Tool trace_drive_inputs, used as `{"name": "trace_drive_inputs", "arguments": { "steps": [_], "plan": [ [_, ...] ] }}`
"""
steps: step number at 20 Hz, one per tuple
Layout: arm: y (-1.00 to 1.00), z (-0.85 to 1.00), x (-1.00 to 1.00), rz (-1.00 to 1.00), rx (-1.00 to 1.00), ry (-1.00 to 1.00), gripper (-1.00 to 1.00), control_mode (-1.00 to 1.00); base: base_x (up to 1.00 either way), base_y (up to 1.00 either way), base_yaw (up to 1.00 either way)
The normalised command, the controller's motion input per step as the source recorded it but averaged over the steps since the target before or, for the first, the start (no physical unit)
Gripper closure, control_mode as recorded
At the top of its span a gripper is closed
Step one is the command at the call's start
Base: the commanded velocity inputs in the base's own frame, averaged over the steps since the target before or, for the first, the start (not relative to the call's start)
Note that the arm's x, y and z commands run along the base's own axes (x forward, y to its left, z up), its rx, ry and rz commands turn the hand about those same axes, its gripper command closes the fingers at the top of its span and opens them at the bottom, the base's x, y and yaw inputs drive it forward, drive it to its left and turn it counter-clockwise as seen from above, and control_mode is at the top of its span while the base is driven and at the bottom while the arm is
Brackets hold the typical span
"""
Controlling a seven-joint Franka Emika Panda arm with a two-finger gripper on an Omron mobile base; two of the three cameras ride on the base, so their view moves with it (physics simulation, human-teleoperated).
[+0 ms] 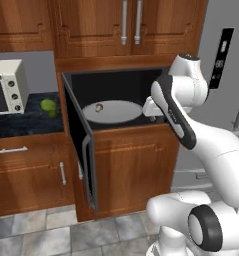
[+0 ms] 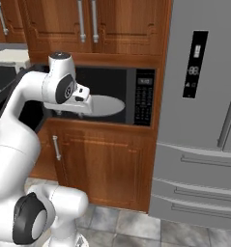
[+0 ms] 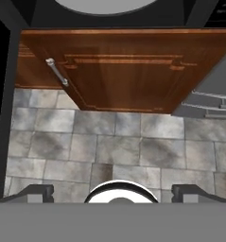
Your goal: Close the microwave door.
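Note:
The microwave (image 1: 116,85) is a black box built into the wooden cabinets, with a white turntable plate (image 1: 113,111) inside and a button panel (image 2: 145,101) on its right. The microwave door (image 1: 78,135) stands wide open, swung out to the left and seen nearly edge-on, its silver bar handle (image 1: 87,170) facing the room. My gripper (image 1: 153,118) hangs at the microwave's front opening, right of the door and apart from it, pointing down. In the hand view the gripper (image 3: 113,191) is open, fingertips (image 3: 36,191) wide apart, with nothing between them. The door's dark edge (image 3: 2,94) runs down that view's left side.
A white toaster oven (image 1: 6,87) and a green fruit (image 1: 49,106) sit on the dark counter (image 1: 21,125) left of the door. A grey fridge (image 2: 204,120) stands to the right. Below the microwave are a wooden cabinet door (image 3: 124,71) and the tiled floor (image 3: 109,142).

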Motion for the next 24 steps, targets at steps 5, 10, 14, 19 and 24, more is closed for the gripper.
{"name": "trace_drive_inputs", "arguments": {
  "steps": [5, 10, 14, 19, 24],
  "plan": [
    [0.00, 0.00, -0.05, 0.00, 0.00, 0.00, -1.00, -1.00, -0.14, 0.00, 0.00],
    [0.05, 0.36, -0.88, 0.00, -0.01, -0.33, -1.00, -1.00, 0.00, 0.00, 0.00],
    [0.13, 0.75, -1.00, -0.05, 0.00, -0.57, -1.00, -1.00, 0.00, 0.00, 0.00],
    [0.73, 0.71, -1.00, -0.14, -0.13, -0.43, -1.00, -1.00, 0.00, 0.00, 0.00],
    [1.00, 0.35, -1.00, -0.15, -0.25, -0.27, -1.00, -1.00, 0.00, 0.00, 0.00]
  ]
}}
